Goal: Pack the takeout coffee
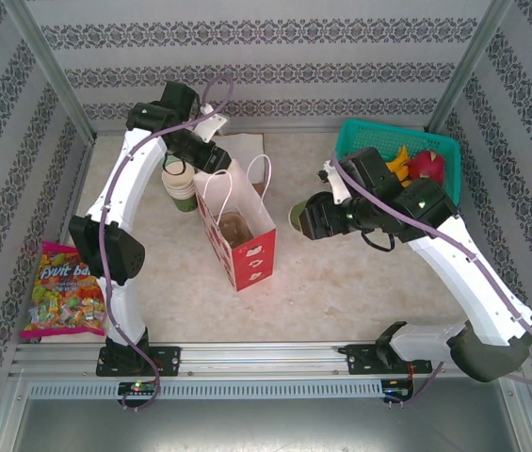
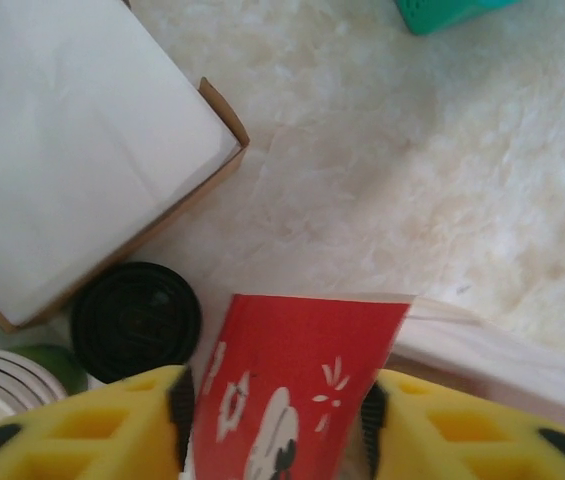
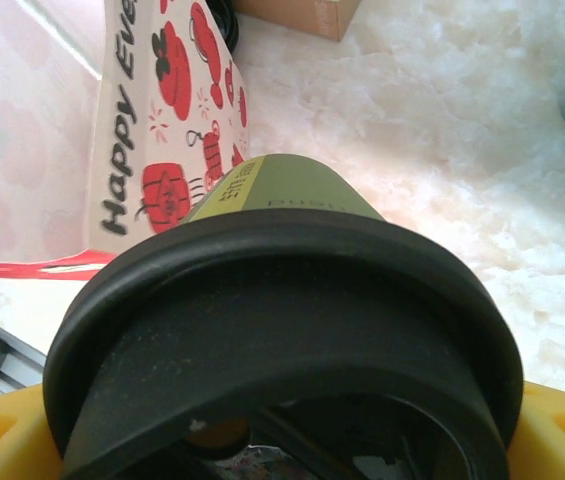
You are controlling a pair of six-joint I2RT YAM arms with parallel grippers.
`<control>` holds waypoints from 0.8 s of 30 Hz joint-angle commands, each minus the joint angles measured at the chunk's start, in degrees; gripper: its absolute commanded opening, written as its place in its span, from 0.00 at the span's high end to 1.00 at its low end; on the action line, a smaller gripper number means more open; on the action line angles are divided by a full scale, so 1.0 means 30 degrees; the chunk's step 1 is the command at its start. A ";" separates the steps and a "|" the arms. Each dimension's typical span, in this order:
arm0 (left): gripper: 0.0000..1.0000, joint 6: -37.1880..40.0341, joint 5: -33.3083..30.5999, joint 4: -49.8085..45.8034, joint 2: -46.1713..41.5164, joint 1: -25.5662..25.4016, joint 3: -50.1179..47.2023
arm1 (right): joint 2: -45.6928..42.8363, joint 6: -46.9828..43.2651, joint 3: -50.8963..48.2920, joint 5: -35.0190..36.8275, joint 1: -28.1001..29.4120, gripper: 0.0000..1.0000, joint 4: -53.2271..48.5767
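Top view: The right gripper (image 1: 308, 218) held the coffee cup (image 1: 297, 217) well above the table (image 1: 360, 282), right of the red gift bag (image 1: 237, 235) and apart from it. The bag stood upright with its mouth open. The left gripper (image 1: 211, 155) sat at the bag's far rim.

Left wrist view: The yellow fingers (image 2: 82, 430) flanked the bag's red end panel. Whether they pinched it could not be told. A black lid (image 2: 134, 320) and a cardboard box (image 2: 62, 150) of white paper lay beside the bag.

Right wrist view: The cup's black lid (image 3: 282, 300) was nearest the camera, and the olive body pointed toward the bag. The jaws stood wide around the cup and gripped it.

Judgement: The step in hand is carrying the cup to the bag. To do it well, the left gripper should hold the rim open and steady. The cup should be lifted above the handles, centred over the mouth, set lid-up and lowered slowly. It should be released only once it rests on the bag's floor.
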 commanded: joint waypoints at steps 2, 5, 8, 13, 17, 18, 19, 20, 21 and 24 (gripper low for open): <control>0.70 -0.0722 0.0689 -0.0164 -0.1246 0.0093 -0.0845 | -0.0177 0.0612 0.1425 -0.0357 0.0256 0.35 -0.1305; 0.77 -0.1806 0.1259 0.1007 -0.2205 0.0037 -0.2197 | 0.0148 0.0581 0.2589 -0.0677 0.0271 0.35 -0.2347; 0.87 -0.3177 0.1416 0.1789 -0.2907 -0.0171 -0.3146 | 0.0759 0.0284 0.3917 -0.1495 0.0264 0.35 -0.3386; 0.95 -0.5179 0.1087 0.2964 -0.4256 -0.0441 -0.4895 | 0.2439 -0.0556 0.7176 -0.1870 0.0252 0.36 -0.5619; 0.97 -0.6462 0.1016 0.3739 -0.4890 -0.0857 -0.5599 | 0.3352 -0.0862 0.9192 -0.2543 0.0339 0.36 -0.5730; 0.97 -0.6671 0.0935 0.3861 -0.4975 -0.1002 -0.5695 | 0.3493 -0.0880 0.9555 -0.2837 0.0384 0.36 -0.5502; 0.98 -0.6913 0.0856 0.3950 -0.5018 -0.1125 -0.5682 | 0.3574 -0.0896 0.9803 -0.3187 0.0455 0.36 -0.5165; 0.98 -0.7157 0.0786 0.3972 -0.5020 -0.1197 -0.5701 | 0.3587 -0.0888 0.9982 -0.3530 0.0550 0.36 -0.4804; 0.99 -0.7457 0.0687 0.4031 -0.5019 -0.1307 -0.5676 | 0.3636 -0.0919 1.0162 -0.3911 0.0662 0.36 -0.4419; 1.00 -0.8159 0.0340 0.4162 -0.4962 -0.1621 -0.5743 | 0.3638 -0.1177 1.0289 -0.4989 0.1170 0.36 -0.3200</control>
